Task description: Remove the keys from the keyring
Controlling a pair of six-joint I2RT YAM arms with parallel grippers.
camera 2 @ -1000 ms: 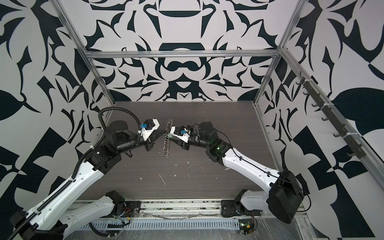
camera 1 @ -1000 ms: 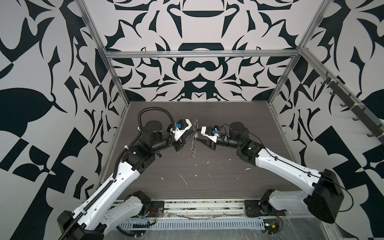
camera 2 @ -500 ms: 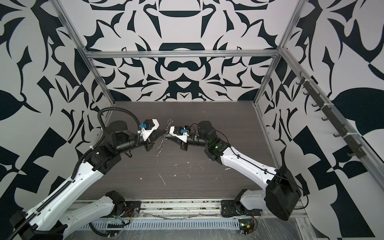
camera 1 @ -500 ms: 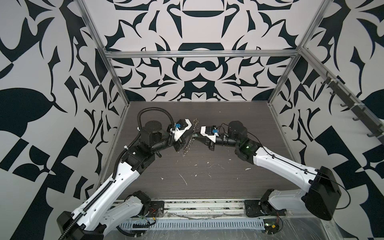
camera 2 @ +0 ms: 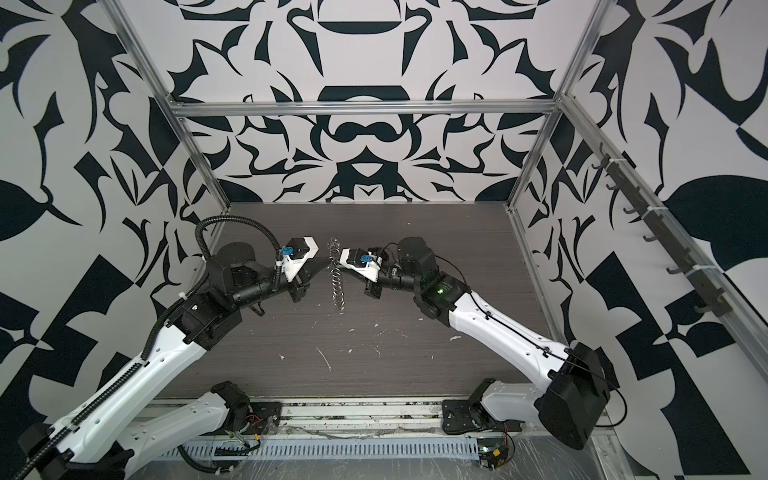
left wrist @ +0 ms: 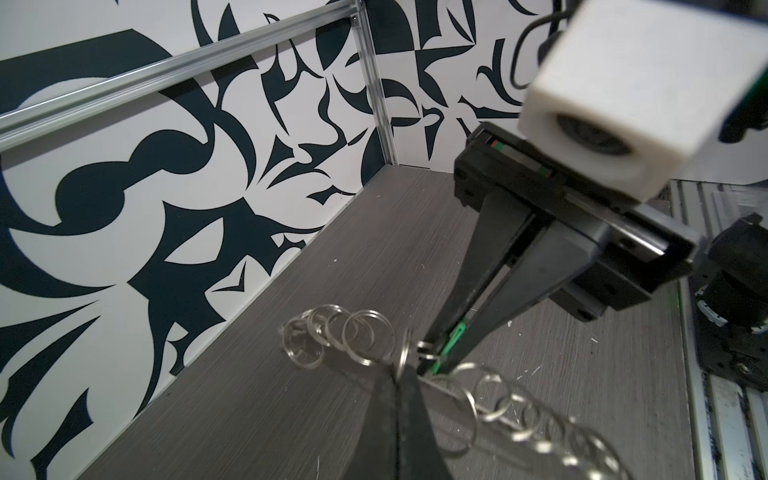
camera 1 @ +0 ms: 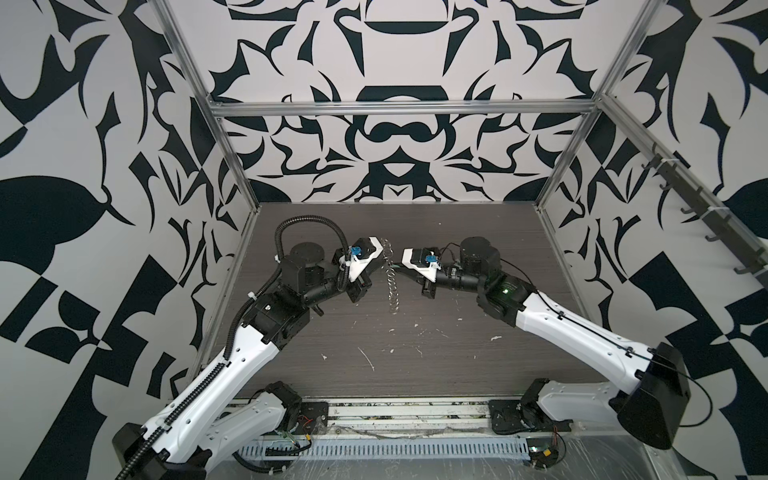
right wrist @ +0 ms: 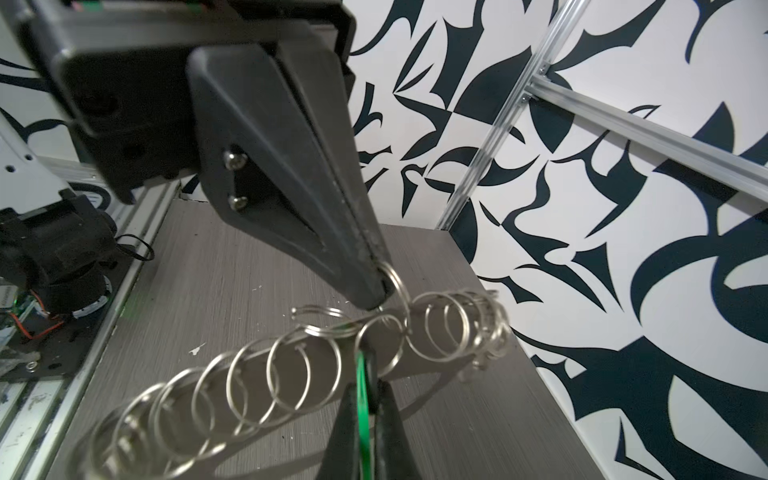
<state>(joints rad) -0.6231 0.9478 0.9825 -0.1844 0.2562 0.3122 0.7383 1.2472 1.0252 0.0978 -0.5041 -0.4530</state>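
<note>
The keyring, a hanging row of small silver rings, dangles between my two grippers above the dark table in both top views. My left gripper is shut on one silver ring near the row's upper end. My right gripper is shut on the green tag of the keys, which stands edge-on between its fingers and is still hooked among the rings. The key's dark metal part is mostly hidden by the fingers.
Small white scraps lie scattered on the dark wood-grain table. Aluminium frame posts and patterned walls close the back and sides. A metal rail with cable duct runs along the front.
My right gripper has closed on the green tag. The row of rings, pulled aside toward the left half a second ago, hangs down again between the two grippers.
</note>
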